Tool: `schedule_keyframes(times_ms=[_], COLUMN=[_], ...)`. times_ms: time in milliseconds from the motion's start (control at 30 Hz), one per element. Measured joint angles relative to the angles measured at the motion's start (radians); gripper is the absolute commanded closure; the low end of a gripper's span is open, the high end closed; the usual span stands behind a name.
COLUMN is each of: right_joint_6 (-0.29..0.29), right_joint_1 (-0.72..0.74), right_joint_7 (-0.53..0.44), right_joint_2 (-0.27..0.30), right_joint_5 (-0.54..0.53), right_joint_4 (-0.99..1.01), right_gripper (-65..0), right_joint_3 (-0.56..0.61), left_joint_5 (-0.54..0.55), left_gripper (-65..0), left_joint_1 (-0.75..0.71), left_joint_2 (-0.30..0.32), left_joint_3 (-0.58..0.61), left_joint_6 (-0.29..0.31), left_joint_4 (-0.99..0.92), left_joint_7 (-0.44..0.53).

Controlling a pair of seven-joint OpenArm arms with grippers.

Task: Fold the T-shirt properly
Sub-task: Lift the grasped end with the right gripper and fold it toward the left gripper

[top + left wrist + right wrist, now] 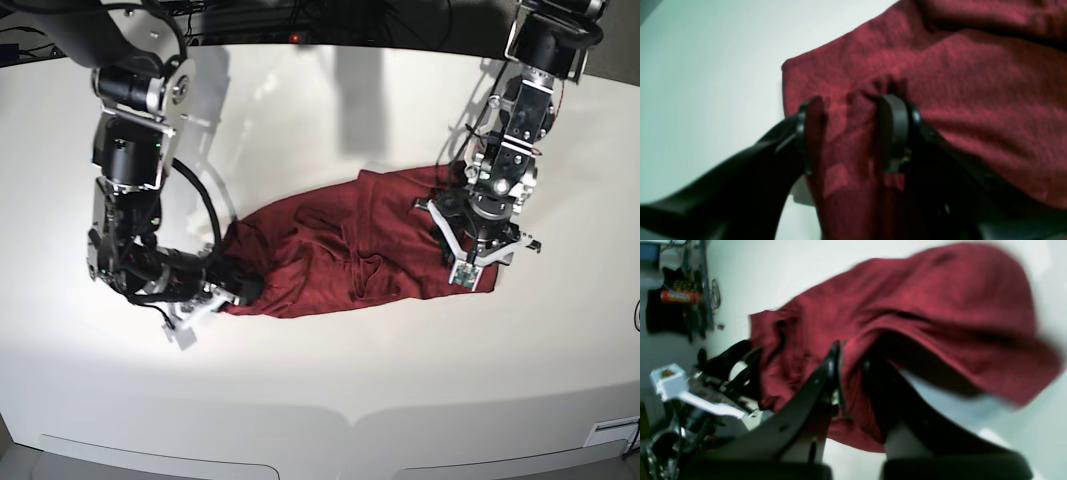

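Across the table (320, 380) the shirt (340, 255) stretches between both tools: right tool (243, 285) pinches one end, left tool (470, 235) straddles the other, jaws half-spread.

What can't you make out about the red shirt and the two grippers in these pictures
- T-shirt: neck label and sleeves lost in bunched folds, base view.
- Right gripper: its pinch point is blurred, and cloth hides the fingertips, right wrist view.
- Left gripper: fingers apart on the cloth; whether any fabric is caught is hidden, left wrist view.
- Table: the cluttered area beyond it is too blurred to identify, right wrist view.
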State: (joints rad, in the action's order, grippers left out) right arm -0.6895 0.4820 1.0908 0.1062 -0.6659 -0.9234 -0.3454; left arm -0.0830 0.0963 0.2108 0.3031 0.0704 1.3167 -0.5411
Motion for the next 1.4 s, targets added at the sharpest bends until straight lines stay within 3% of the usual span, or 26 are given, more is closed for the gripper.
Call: schedule_keyframes(times_ms=[367,600,767,900,1067,1167,1400], right_joint_6=[0.0,0.0,0.0,0.0,0.0,0.0,0.0], right_joint_1=[0.002,0.019,0.056,0.069,0.066,0.064,0.066], right_joint_7=[0.01,0.027,0.053,0.063,0.063,0.063,0.018], right_joint_2=[-0.104,-0.193,-0.254,-0.256,-0.252,-0.256,-0.25], right_joint_5=[0.002,0.004,0.003,-0.023,-0.023,-0.026,-0.097], right_joint_4=[-0.1,-0.1,-0.1,-0.1,-0.1,-0.1,-0.1], right_gripper=[0.0,0.0,0.0,0.0,0.0,0.0,0.0], right_joint_3=[0.274,0.32,0.32,0.343,0.44,0.511,0.702], left_joint_5=[-0.097,-0.114,-0.2,-0.198,-0.103,0.014,0.061], left_gripper=[-27.0,-27.0,-27.0,-27.0,-27.0,-27.0,-27.0], left_joint_1=[-0.02,-0.022,-0.021,-0.028,-0.033,-0.034,-0.113], left_joint_2=[0.005,0.056,0.142,0.206,0.247,0.247,0.239], left_joint_3=[0.006,0.008,0.008,0.008,0.01,0.009,0.012], left_joint_6=[0.029,0.032,-0.07,-0.111,-0.142,-0.142,-0.116], left_joint_4=[0.162,0.304,0.36,0.359,0.359,0.359,0.359], left_joint_7=[-0.175,-0.26,-0.329,-0.375,-0.402,-0.515,-0.424])
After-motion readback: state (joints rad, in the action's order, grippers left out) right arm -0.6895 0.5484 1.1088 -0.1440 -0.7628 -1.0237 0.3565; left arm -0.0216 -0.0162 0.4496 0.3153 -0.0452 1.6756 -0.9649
